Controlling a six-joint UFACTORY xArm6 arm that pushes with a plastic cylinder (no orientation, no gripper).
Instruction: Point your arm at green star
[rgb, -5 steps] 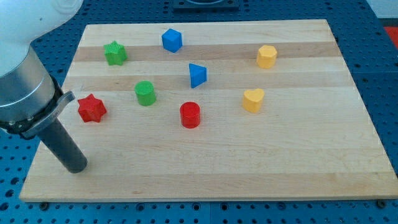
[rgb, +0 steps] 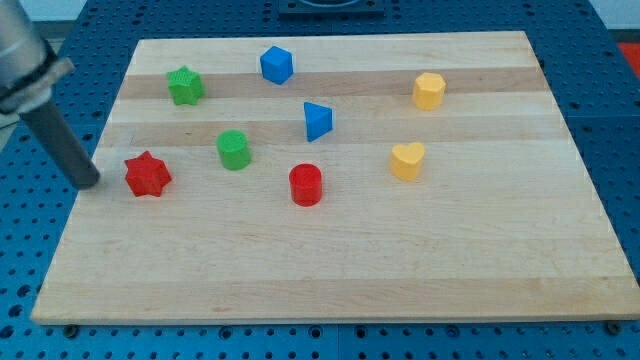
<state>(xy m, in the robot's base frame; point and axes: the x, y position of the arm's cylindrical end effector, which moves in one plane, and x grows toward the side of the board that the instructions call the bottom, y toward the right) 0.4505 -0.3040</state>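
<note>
The green star (rgb: 185, 85) lies near the top left of the wooden board (rgb: 330, 280). My tip (rgb: 88, 182) rests at the board's left edge, just left of the red star (rgb: 147, 175). It is well below the green star and apart from it. The dark rod slants up to the view's top left corner.
A green cylinder (rgb: 233, 150) sits right of the red star. A red cylinder (rgb: 306, 185), a blue block (rgb: 276, 65) and a blue triangular block (rgb: 317, 121) lie mid-board. A yellow heart (rgb: 406, 161) and a yellow hexagon (rgb: 428, 90) lie on the right.
My tip has moved up the view and slightly left, from the board's lower left to beside the red star. The blocks have not moved.
</note>
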